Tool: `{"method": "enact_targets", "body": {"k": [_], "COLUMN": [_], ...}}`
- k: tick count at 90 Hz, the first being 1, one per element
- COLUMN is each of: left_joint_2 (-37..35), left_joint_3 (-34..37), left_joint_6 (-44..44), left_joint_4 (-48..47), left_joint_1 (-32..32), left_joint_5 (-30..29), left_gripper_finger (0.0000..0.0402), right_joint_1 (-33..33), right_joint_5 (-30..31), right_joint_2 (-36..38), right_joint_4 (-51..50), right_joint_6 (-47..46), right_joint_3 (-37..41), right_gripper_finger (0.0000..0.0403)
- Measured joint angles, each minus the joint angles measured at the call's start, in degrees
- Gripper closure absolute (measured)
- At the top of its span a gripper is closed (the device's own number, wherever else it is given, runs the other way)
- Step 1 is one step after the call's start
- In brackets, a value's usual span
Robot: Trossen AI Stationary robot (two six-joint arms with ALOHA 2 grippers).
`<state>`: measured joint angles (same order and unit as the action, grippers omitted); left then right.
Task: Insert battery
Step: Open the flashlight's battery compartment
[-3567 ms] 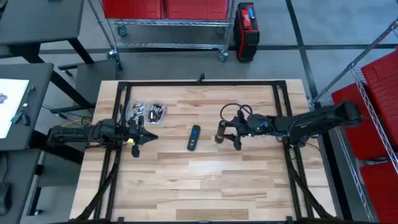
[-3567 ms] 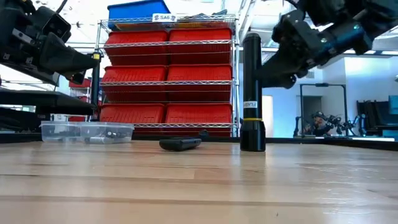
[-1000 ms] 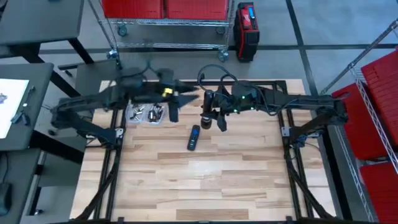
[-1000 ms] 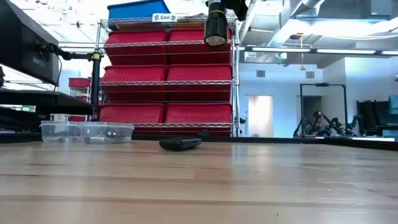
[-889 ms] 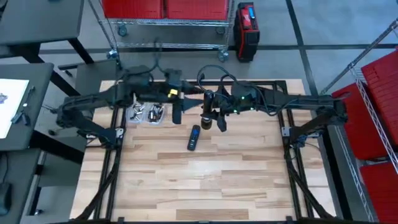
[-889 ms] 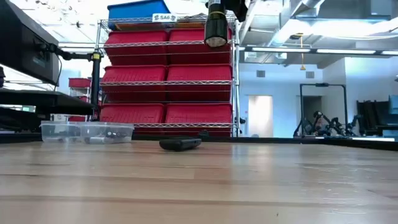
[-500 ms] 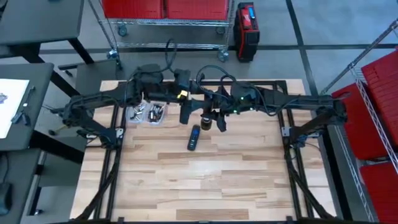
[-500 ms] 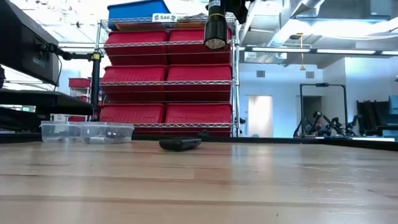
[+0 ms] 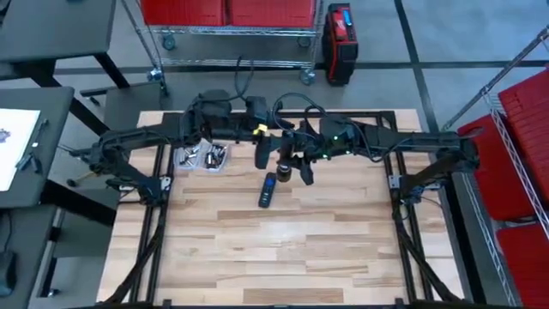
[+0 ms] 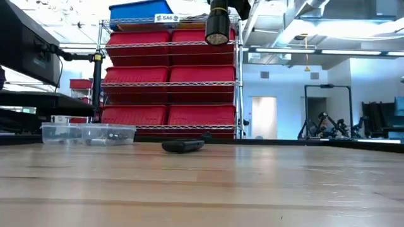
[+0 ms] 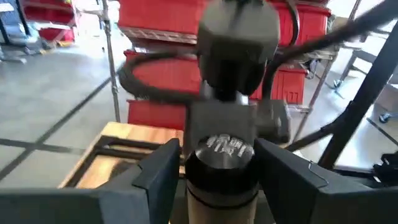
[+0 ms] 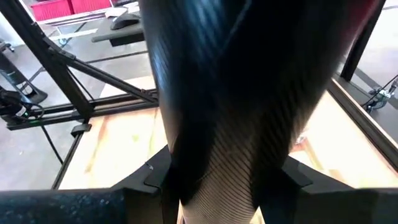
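High view: both arms reach in over the far half of the wooden desk (image 9: 283, 249), and their end effectors meet above the black remote (image 9: 268, 189), which lies flat on the boards. The right end effector (image 9: 293, 166) hangs just beyond the remote and to its right, closed on a black flashlight (image 9: 284, 167) that it holds upright in the air, well clear of the desk. The left end effector (image 9: 262, 153) hangs just beyond the remote too, close against the flashlight's other side, its two fingers close around its upper end. In the left wrist view those fingers (image 11: 163, 168) stand apart on either side of the flashlight's upper end (image 11: 224, 155), close against it, with the right arm's wrist directly behind. In the right wrist view the flashlight's ribbed barrel (image 12: 230, 155) fills the gap between that arm's own fingers, which press on it from both sides. The low view shows only the flashlight's lower end (image 10: 217, 25) hanging high above the remote (image 10: 183, 145), with red bins on a wire shelf (image 10: 170, 75) in the room behind. Two clear plastic boxes (image 9: 202, 156) holding small metal batteries sit on the desk to the left of the remote and a little farther back, well apart from it and under the left arm.
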<state>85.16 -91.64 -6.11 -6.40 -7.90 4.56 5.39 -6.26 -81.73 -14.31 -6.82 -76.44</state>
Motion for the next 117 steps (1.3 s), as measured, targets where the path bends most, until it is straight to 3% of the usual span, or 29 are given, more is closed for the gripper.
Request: {"method": "enact_targets", "body": {"k": [35, 63, 78, 98, 117], "left_joint_2": [0.4, 0.18, 0.16, 0.18, 0.18], "left_joint_3": [-0.02, -0.11, -0.2, -0.17, -0.15], "left_joint_6": [-0.59, -0.46, -0.74, -1.16, -1.07], "left_joint_4": [3.52, 2.32, 0.31, 0.53, 0.53], "left_joint_1": [0.02, 0.02, 0.02, 0.02, 0.02], "left_joint_5": [0.13, 0.15, 0.17, 0.13, 0.17], "left_gripper_finger": [0.0224, 0.027, 0.027, 0.0212, 0.0209], "right_joint_1": [-0.01, 0.0, 0.0, 0.0, 0.0], "right_joint_5": [0.02, 0.02, 0.02, 0.06, 0.06], "right_joint_2": [0.09, -0.02, -0.09, 0.01, 0.02], "right_joint_4": [-0.25, -0.78, -1.17, -0.37, -0.44], "right_joint_6": [-0.03, -0.18, -0.2, 0.02, 0.01], "right_joint_3": [-0.04, -0.04, 0.02, 0.04, 0.02], "right_gripper_finger": [0.0262, 0.0262, 0.0262, 0.0262, 0.0262]}}
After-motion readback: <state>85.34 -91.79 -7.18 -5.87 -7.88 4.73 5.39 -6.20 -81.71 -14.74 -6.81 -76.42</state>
